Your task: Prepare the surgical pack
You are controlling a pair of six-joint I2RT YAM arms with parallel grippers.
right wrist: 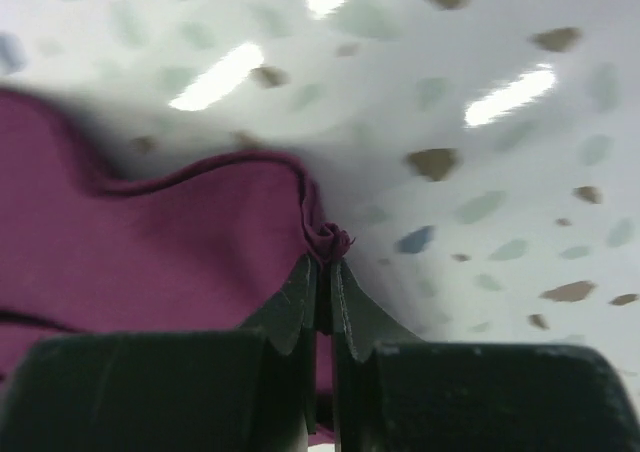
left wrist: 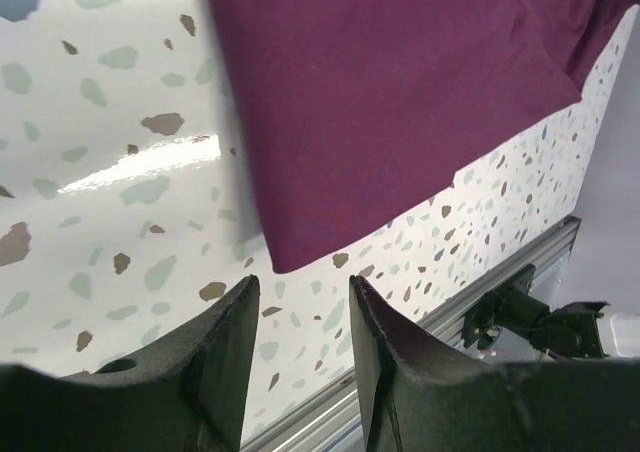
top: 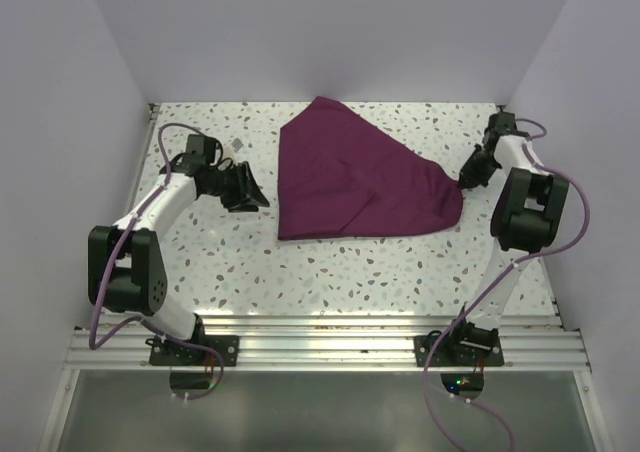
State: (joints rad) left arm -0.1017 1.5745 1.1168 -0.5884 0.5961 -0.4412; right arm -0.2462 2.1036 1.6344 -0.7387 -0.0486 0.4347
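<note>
The dark purple cloth lies folded and rumpled on the speckled table, its far corner near the back wall. My right gripper is shut on the cloth's right corner, which bunches at the fingertips in the right wrist view. My left gripper is open and empty, just left of the cloth's left edge. In the left wrist view the cloth fills the upper right, beyond my open left gripper. No steel tray, gauze, scissors and forceps are in view.
The speckled table is walled at the back and both sides. An aluminium rail runs along the near edge, with both arm bases on it. The right arm base shows in the left wrist view.
</note>
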